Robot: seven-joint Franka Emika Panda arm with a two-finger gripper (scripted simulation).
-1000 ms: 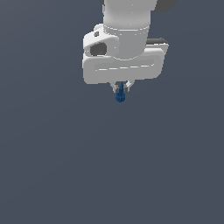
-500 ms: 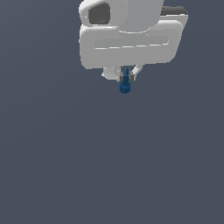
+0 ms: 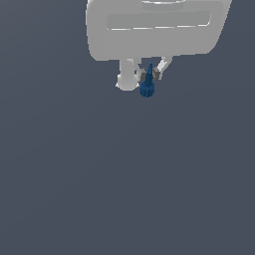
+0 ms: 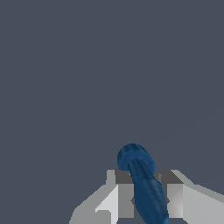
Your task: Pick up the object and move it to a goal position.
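The exterior view shows the hand's (image 3: 147, 79) broad white body at the top of the frame, fingers pointing down, well above the plain grey ground. Both views show the two finger pads (image 4: 125, 199) pressed against either side of the object (image 4: 144, 186). The hand is closed on it, nearly shut. The object (image 3: 147, 83) hangs between the fingertips, ridged base down, cone tip up.
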